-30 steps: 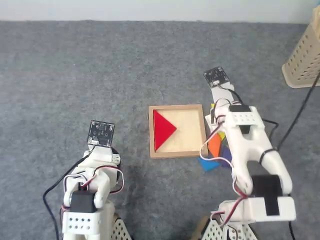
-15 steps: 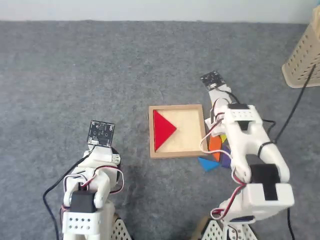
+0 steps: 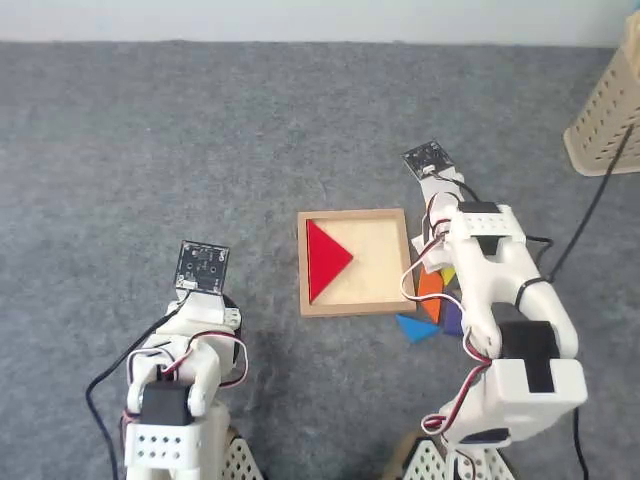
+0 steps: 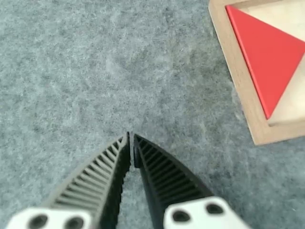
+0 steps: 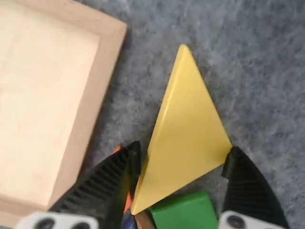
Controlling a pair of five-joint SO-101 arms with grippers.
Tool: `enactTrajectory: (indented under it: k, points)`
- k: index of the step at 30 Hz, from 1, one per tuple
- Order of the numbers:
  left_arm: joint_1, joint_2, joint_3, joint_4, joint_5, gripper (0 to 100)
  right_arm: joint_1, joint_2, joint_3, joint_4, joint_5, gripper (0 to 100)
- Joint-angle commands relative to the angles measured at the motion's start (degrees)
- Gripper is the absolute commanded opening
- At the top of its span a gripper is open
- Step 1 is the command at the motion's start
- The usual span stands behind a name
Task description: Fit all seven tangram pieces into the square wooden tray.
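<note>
A beige basket (image 3: 608, 100) with small holes stands at the far right corner of the grey felt-covered table (image 3: 200, 130).

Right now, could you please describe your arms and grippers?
The left arm and right arm are white plastic shells with black motors and loose red, white and black cables. The left gripper and right gripper are black, ribbed and tapering.

A square wooden tray (image 3: 355, 308) lies flat on the grey carpet, holding one big red triangle (image 3: 325, 258) that lies flat against its left wall, point toward the middle, the rest of its floor bare. The other pieces lie clustered just beside the tray's right side: a yellow triangle (image 5: 188, 133) flat on the carpet, a green piece (image 5: 183, 214) touching its short edge, an orange piece (image 3: 430, 290) close to the rim, and a blue triangle (image 3: 415, 326) by the near right corner.
</note>
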State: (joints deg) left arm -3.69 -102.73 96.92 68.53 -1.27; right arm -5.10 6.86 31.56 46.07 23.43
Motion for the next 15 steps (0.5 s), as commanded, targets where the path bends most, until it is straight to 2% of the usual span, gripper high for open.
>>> enactTrajectory:
  k: [1, 5, 15]
  points:
    - [-0.26, -0.18, -0.31, 0.26, 0.53, 1, 1.10, 0.13, -2.20, 0.66, 0.53, 18.8]
    - [-0.26, -0.18, -0.31, 0.26, 0.53, 1, 1.19, 0.13, -2.20, 0.66, 0.53, 10.3]
    - [-0.26, -0.18, -0.31, 0.26, 0.53, 1, 1.36, -0.22, -2.11, 0.66, 0.44, 10.1]
